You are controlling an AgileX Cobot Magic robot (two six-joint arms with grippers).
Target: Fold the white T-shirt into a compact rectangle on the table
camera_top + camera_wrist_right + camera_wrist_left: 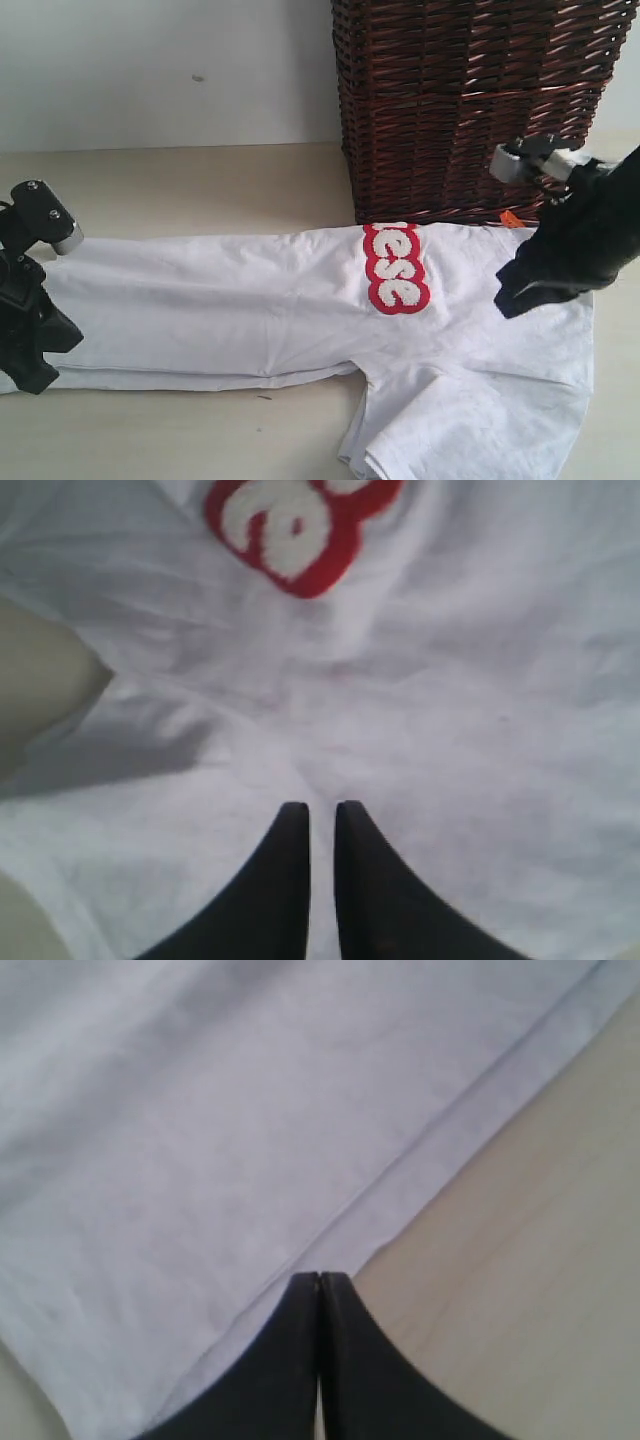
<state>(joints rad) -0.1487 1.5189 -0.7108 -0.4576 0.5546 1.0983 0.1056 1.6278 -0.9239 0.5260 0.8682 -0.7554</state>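
Shirt [250, 300] laid flat on table [200, 190], stretched lengthwise across the exterior view, hem end toward 9 o'clock, shoulder end toward 3. Folded in from the long sides into a band, one doubled edge running along the near side. Red-edged lettering [395, 268] turned sideways on the chest, partly tucked, reading "ese". One sleeve [400, 440] spilling out toward 5 o'clock from the lettering, rumpled and double-layered.

Left gripper [318, 1280] at the 9 o'clock end, low over the near hem corner. Fingers [280, 1360] pressed together with no gap, tips in the air above the stitched hem where cloth meets bare table. Clenched for certain; cannot tell whether any cloth is caught between the tips.

Right gripper [320, 815] at 3 o'clock from the lettering, over the shoulder area. Fingers [275, 880] a sliver apart, tips in the air well above the cloth. Not grasping fabric, merely hovering above it.

Basket [470, 100], dark brown wicker, standing at 12 o'clock from the lettering, just behind the shirt's far edge. Small orange tag [510, 219] at the basket's foot. Wall [150, 70] behind the table, plain white.
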